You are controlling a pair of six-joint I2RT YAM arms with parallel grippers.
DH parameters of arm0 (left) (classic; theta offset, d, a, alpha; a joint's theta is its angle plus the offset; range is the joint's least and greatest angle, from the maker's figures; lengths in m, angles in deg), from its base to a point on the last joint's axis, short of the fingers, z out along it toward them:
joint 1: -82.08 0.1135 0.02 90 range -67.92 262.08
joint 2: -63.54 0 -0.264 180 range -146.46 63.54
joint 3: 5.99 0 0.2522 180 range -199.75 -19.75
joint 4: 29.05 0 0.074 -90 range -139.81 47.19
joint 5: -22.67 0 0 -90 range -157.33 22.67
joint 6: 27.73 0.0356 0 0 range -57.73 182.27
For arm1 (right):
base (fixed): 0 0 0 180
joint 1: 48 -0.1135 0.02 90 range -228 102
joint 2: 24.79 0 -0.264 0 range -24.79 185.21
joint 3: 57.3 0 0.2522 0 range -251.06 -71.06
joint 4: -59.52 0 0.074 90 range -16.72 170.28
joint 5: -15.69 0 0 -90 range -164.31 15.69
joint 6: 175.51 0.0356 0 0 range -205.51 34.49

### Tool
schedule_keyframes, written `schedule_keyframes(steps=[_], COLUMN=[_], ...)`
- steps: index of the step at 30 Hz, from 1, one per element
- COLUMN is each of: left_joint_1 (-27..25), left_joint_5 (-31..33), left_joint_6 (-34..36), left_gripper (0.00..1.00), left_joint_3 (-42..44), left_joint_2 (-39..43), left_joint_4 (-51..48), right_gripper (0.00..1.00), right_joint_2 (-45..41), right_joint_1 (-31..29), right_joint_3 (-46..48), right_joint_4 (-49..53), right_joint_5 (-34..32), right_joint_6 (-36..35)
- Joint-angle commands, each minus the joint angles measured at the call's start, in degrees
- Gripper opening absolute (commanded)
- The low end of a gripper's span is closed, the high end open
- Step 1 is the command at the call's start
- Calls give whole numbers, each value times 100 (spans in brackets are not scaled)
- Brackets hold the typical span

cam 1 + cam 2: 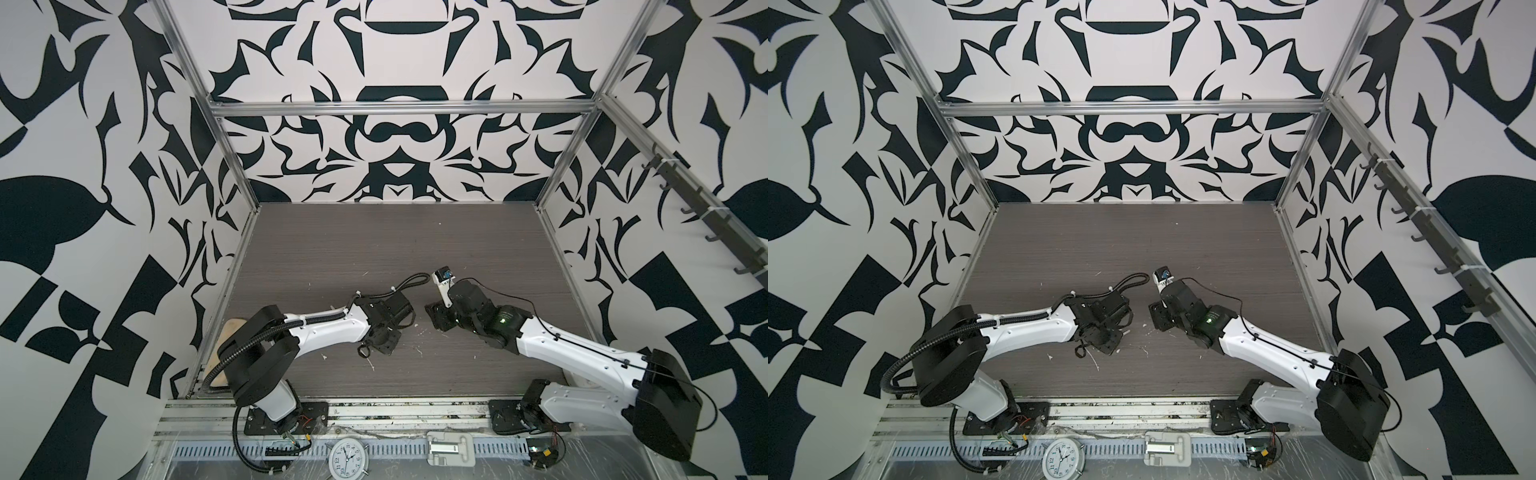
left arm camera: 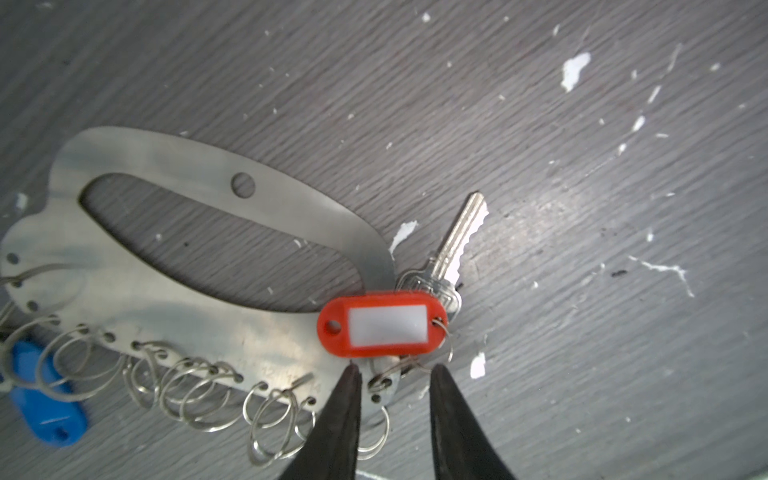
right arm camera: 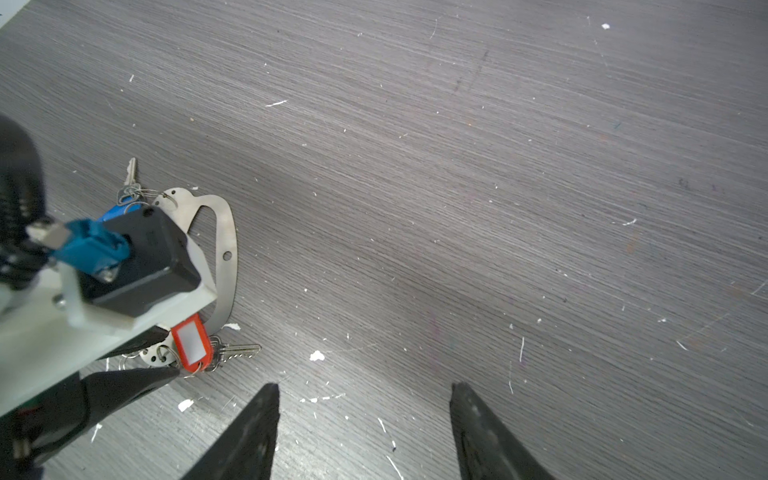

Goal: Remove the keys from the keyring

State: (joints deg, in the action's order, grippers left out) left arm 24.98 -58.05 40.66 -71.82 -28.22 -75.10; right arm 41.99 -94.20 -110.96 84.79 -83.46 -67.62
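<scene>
The keyring (image 2: 187, 309), a flat silvery plate with a handle slot and several small rings, lies on the dark table. A silvery key (image 2: 461, 237) with a red tag (image 2: 384, 326) hangs on a small ring at one end of the plate. A blue tag (image 2: 41, 411) lies at the other end, with its key (image 3: 131, 172) beside it. My left gripper (image 2: 395, 372) is low over the red-tag end, jaws apart on either side of the plate's corner and its ring. My right gripper (image 3: 363, 390) is open above bare table, to the side of the red tag (image 3: 192, 343). In both top views the arms hide the keyring.
A beige wooden board (image 1: 226, 332) lies at the table's front left, partly under the left arm. A white alarm clock (image 1: 347, 457) lies on the rail in front of the table. Patterned walls close in the table (image 1: 395, 249) on three sides. White flecks dot the surface.
</scene>
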Motion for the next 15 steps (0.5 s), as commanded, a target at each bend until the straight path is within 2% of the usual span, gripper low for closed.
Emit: schedule_keyframes(steps=[1,7,15], left_joint_1=[-52,-122,-259], left_joint_5=[133,218,290], left_joint_6=[-72,-89,-72], left_gripper=[32,36,24], left_joint_3=[-101,-159,-220], left_joint_2=[-132,-234,-335], left_joint_4=[-143,-172,-163], right_gripper=[68,68,67], right_joint_2=[-131,-174,-219], right_joint_1=[33,41,58], right_joint_3=[-1,9,56], right_joint_4=[-16,17,36], right_joint_5=[-88,-100,-108], right_joint_6=[10,12,24])
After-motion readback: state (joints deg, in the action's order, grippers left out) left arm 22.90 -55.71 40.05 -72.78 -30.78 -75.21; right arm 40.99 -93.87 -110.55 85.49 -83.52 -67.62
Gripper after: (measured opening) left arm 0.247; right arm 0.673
